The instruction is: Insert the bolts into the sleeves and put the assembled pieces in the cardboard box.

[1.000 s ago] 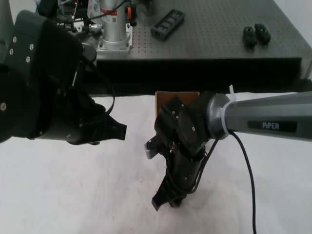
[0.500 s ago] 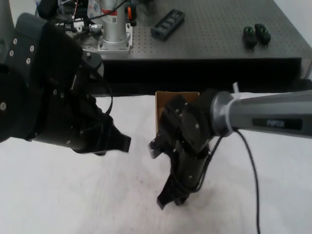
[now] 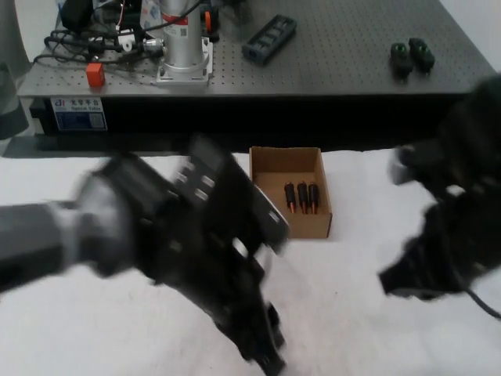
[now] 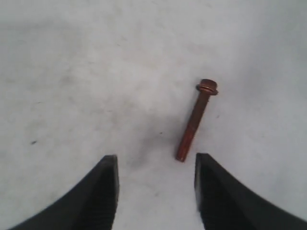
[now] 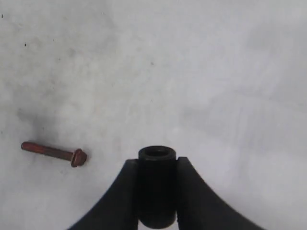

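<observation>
A white cloth (image 3: 94, 329) covers the bench, with a dark perforated metal table (image 3: 352, 55) behind it. On the cloth near the middle stands the cardboard box (image 3: 319, 223), open at the top, with three assembled pieces (image 3: 301, 197) lying side by side inside.

In the high view an arm (image 3: 141, 235) comes in from the left and slants down toward the near edge of the cloth, in front of the box. Another arm (image 3: 462, 172) hangs at the right, well apart from the box. Both are blurred, and their fingers cannot be made out there.

The wrist views give the close detail. The left gripper (image 4: 156, 160) has its fingers spread wide over bare cloth. A copper-coloured bolt (image 4: 195, 120) lies flat just ahead of them, shank end toward the gap, touching neither finger. The right gripper (image 5: 157, 165) pinches a black sleeve (image 5: 157, 191) between its fingers, open bore facing outward. A loose bolt (image 5: 53, 152) lies flat on the cloth off to one side, apart from the sleeve. Whether the two bolts are the same one cannot be told.
</observation>
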Available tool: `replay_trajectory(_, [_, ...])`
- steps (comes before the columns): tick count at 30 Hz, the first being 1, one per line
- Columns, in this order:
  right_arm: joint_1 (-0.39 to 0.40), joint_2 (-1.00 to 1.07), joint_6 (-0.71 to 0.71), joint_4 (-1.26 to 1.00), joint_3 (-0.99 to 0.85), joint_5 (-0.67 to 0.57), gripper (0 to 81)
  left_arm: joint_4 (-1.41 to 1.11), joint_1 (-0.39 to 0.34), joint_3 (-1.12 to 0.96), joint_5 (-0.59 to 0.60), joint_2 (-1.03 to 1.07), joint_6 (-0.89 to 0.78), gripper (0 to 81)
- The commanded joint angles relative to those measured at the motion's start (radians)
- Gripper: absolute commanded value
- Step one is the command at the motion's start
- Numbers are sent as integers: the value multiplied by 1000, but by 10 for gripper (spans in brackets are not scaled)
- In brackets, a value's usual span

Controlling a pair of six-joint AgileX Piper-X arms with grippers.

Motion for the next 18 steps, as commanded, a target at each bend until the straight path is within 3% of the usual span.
replay_trajectory(1, [-51, -201, 63, 43, 111, -31, 79, -4, 21, 16, 48, -41, -29, 369])
replay_trajectory(5, [-57, -317, 114, 68, 180, -75, 79, 0, -39, -63, -86, 66, 85, 369])
replay_trajectory(14, [-57, -444, 133, 109, 251, -83, 79, 74, -83, -180, -102, 190, 170, 367])
replay_trajectory(18, [-57, -457, 133, 109, 253, -83, 79, 85, -83, -193, -103, 212, 179, 280])
